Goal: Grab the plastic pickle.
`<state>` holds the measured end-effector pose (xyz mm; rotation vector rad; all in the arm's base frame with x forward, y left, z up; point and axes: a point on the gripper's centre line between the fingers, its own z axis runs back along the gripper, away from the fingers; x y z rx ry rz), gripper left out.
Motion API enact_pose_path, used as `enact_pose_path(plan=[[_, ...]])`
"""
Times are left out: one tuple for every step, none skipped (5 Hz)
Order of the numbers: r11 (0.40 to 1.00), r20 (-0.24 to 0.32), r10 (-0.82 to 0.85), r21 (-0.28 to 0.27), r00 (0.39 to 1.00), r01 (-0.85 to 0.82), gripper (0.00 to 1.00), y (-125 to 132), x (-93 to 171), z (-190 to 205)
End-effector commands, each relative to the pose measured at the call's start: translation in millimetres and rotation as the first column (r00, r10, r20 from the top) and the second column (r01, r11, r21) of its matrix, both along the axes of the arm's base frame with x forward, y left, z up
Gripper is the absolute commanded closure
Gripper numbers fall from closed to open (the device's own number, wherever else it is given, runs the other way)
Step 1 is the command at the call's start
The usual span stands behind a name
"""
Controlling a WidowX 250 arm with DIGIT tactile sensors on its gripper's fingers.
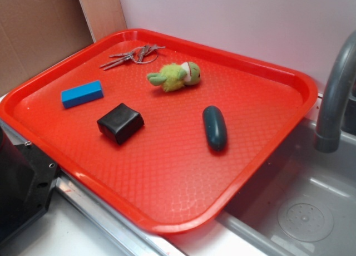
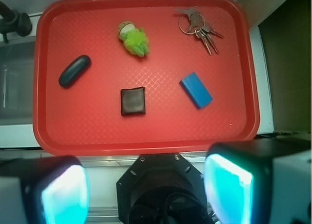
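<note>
My gripper (image 2: 146, 190) hangs released, high above the red tray (image 2: 146, 141), surveying before I commit. The plastic pickle (image 2: 74, 71) lies alone at ten o'clock from the black block (image 2: 133, 101), leaving approach room.

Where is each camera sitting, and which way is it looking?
Exterior: sits off to one side, above the red tray, looking down at a slant; a black part of the robot's base shows bottom left.
Wrist: rides on the arm, high up, looking straight down on the tray; the open gripper with its two glowing fingers fills the bottom.
Both show the plastic pickle, plush toy, black block, blue block and keys.
</note>
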<state>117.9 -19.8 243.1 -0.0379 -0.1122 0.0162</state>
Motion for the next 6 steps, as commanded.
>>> enact_pose_path(plan=[[1.000, 0.000, 0.000, 0.000, 1.000, 0.000, 0.00, 0, 0, 0], [0.996, -0.020, 0.094, 0.012, 0.995, -0.093, 0.00, 11, 50, -9], [0.988, -0.027, 0.155, 0.026, 0.988, -0.154, 0.00, 26, 99, -8], [0.972, -0.066, 0.236, 0.016, 0.970, -0.235, 0.00, 40, 148, -15], [0.974, -0.124, 0.225, 0.018, 0.966, -0.224, 0.00, 8, 160, -24], [0.982, -0.091, 0.187, -0.013, 0.978, -0.189, 0.00, -42, 146, -22]])
